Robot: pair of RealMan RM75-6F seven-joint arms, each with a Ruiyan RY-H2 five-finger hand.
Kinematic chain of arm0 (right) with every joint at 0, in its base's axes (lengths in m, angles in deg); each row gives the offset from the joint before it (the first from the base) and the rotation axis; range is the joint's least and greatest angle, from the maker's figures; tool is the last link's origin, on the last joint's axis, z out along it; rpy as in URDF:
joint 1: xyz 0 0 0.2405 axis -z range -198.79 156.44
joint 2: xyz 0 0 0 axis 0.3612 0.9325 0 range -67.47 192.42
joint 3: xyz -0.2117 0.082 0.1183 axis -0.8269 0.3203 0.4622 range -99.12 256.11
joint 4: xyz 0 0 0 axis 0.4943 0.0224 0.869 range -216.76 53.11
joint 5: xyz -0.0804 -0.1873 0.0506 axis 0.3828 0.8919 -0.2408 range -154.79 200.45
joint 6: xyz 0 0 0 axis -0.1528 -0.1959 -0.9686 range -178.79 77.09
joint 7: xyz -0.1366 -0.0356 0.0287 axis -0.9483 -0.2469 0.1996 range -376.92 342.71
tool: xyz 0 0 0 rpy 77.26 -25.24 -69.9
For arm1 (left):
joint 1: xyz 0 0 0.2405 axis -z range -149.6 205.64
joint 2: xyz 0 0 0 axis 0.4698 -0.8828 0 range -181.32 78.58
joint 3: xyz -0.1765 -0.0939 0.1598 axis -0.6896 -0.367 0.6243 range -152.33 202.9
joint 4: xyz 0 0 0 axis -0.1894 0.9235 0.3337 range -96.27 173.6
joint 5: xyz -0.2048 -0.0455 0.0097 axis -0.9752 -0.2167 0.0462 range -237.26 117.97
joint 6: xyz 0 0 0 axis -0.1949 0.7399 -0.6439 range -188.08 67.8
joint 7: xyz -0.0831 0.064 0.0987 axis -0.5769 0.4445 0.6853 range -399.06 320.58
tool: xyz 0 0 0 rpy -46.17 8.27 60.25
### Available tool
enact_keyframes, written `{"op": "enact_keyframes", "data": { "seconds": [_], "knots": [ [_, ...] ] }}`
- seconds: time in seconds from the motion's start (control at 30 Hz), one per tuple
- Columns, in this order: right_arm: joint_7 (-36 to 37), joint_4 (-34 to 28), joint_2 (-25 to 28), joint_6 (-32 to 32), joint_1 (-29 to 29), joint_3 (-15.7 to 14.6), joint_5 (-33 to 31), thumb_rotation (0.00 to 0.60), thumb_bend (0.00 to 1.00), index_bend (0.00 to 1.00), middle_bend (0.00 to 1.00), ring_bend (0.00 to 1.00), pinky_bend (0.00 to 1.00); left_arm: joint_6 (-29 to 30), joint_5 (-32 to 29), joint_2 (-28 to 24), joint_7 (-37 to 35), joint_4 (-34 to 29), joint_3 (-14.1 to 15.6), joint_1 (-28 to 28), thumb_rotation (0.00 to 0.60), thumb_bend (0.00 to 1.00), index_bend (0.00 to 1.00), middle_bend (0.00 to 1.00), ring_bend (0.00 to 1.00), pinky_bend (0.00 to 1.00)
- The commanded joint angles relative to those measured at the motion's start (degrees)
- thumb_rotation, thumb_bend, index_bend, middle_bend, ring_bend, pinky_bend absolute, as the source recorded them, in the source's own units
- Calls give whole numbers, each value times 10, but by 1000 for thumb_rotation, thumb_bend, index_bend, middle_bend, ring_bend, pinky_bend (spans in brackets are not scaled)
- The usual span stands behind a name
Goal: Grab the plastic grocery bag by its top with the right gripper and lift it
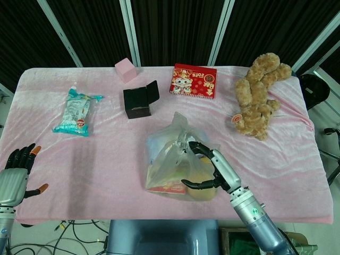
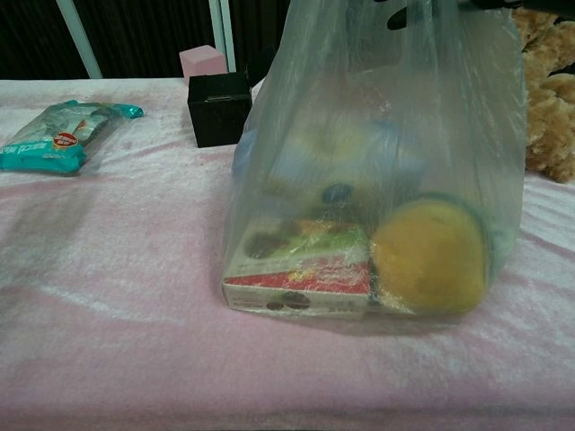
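Observation:
The clear plastic grocery bag (image 1: pixel 172 159) stands on the pink tablecloth (image 1: pixel 106 170) near the front edge. It holds a yellow round fruit (image 2: pixel 429 256), a red-and-white box (image 2: pixel 296 280) and other items. Its knotted top (image 1: pixel 183 139) stands upright. My right hand (image 1: pixel 211 169) reaches in from the bag's right side, thumb and fingers spread apart around the bag's upper right, with nothing gripped. Dark fingertips (image 2: pixel 393 16) show through the plastic at the top of the chest view. My left hand (image 1: pixel 16 171) hangs with fingers spread at the table's front left corner, empty.
A teal snack packet (image 1: pixel 78 111) lies at the left. A black open box (image 1: pixel 139 101) and a pink cube (image 1: pixel 126 69) sit behind the bag. A red printed calendar (image 1: pixel 194 81) and a brown teddy bear (image 1: pixel 259 95) lie at the back right.

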Motion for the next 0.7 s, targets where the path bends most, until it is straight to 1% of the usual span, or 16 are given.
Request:
{"op": "enact_keyframes", "data": {
  "seconds": [0.03,0.27,0.47,0.6,0.7],
  "knots": [
    [-31,0,-20,-6,-22,12,-39,600,127,278,255,249,242,-1,0,0,0,0,0,0,600,0,0,0,0,0],
    [-79,0,-47,-21,-55,30,-97,600,127,312,282,277,243,-4,-2,0,-1,0,-1,2,600,0,0,0,0,0],
    [-81,0,-64,-18,-79,55,-135,600,127,361,328,321,283,-5,-5,0,0,-1,-1,2,600,0,0,0,0,0],
    [-50,0,-68,1,-92,83,-157,600,122,365,334,328,320,-5,-6,0,0,-1,-2,2,600,0,0,0,0,0],
    [10,0,-55,40,-99,120,-187,600,94,365,331,328,324,-6,-6,0,0,-2,-2,3,600,0,0,0,0,0]
  ]
}}
